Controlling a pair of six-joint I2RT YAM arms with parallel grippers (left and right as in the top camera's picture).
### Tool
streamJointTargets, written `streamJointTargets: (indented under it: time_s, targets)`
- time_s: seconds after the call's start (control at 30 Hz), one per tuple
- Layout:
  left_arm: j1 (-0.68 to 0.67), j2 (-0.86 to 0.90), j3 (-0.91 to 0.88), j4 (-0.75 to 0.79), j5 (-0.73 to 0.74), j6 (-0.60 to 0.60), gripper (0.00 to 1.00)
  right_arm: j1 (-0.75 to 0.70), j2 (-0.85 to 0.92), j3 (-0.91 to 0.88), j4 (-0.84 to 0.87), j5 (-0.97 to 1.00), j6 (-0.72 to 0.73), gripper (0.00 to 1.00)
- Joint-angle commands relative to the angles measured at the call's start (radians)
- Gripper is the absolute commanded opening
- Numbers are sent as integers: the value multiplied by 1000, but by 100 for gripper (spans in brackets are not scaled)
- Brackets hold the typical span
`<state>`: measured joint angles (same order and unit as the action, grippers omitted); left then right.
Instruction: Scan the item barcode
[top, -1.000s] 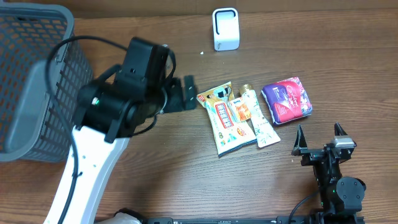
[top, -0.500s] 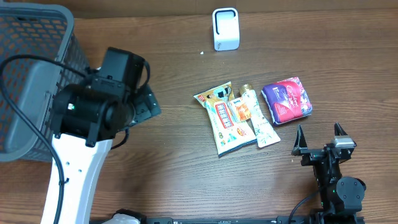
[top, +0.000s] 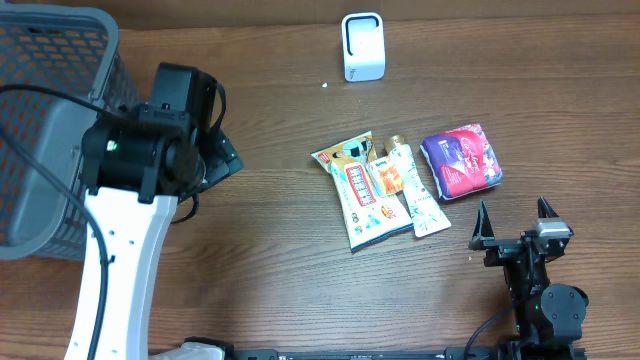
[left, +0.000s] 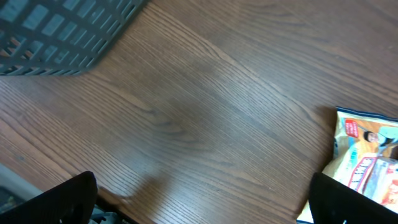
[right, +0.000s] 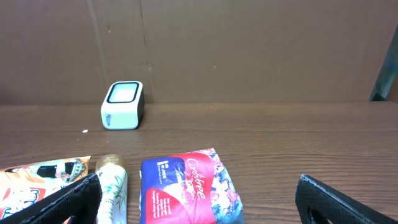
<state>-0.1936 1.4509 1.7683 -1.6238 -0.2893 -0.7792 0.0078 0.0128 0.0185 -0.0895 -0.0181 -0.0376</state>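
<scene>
Bench of dark wood carries everything, with a grey mesh basket at ten o'clock, probably meant for scanned goods. Left arm rises from seven o'clock and bends toward the basket's edge, its left gripper spread wide and empty over bare wood. Snack packet, purple Carefree pack and tube lie bunched just right of centre, within either arm's reach. White scanner stands at twelve o'clock, window toward them. Right gripper sits at five o'clock, fingers apart, holding nothing
</scene>
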Motion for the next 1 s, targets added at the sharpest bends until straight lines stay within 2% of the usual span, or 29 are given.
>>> streamJointTargets:
  time_s: [0.0,0.37,0.5,0.57,0.8,0.97]
  targets:
    - [3,26,18,1,-23,-14,100,-2,-10,-10,6,10,-5,100]
    - [4,81,18,2,-25,-10,100,-2,-10,-10,29,6,-4,100]
    - [4,80,18,2,-25,-10,100,-2,-10,-10,93,-197,-4,100]
    - [4,80,18,2,-25,-10,100,-2,-10,-10,92,-363,5,100]
    - [3,80,18,2,-25,-10,100,-2,-10,-10,377,-735,7,100]
    - [4,80,18,2,-25,-10,100,-2,-10,-10,626,-788,43,100]
